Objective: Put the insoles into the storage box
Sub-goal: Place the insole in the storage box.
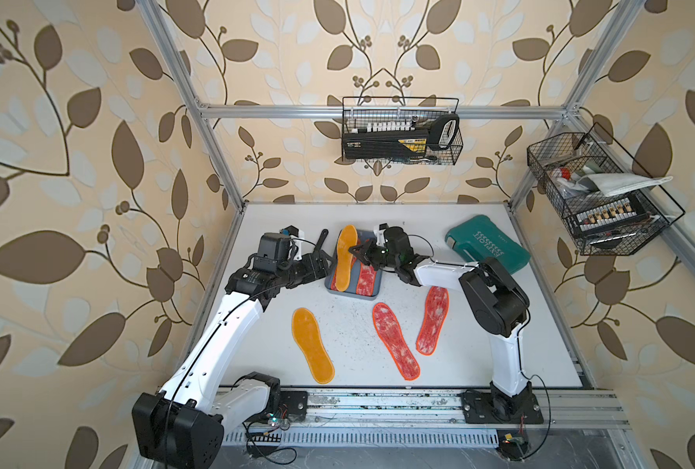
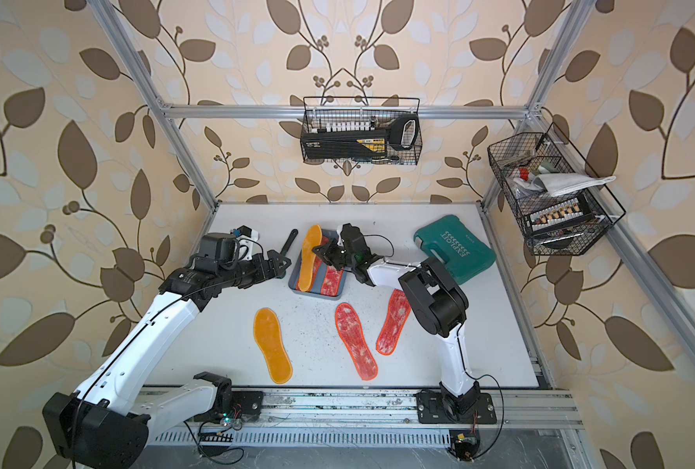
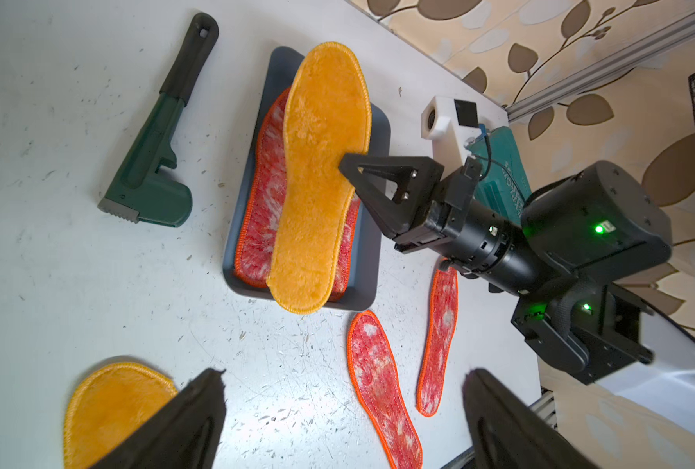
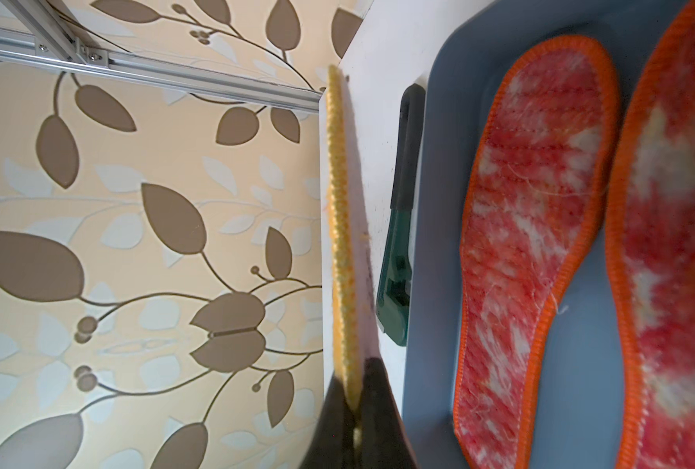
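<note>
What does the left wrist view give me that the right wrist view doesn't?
Left wrist only: a loose yellow insole and two loose red insoles on the table, the open, empty left gripper, and the teal case.
Right wrist only: the held insole seen edge-on, pinched in the shut right gripper.
Both: the storage box, the red insoles inside it, and the green wrench.

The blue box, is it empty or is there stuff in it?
Not empty. Two red-white insoles lie flat inside the storage box, side by side. A yellow insole hangs over it, pinched by the right gripper.
</note>
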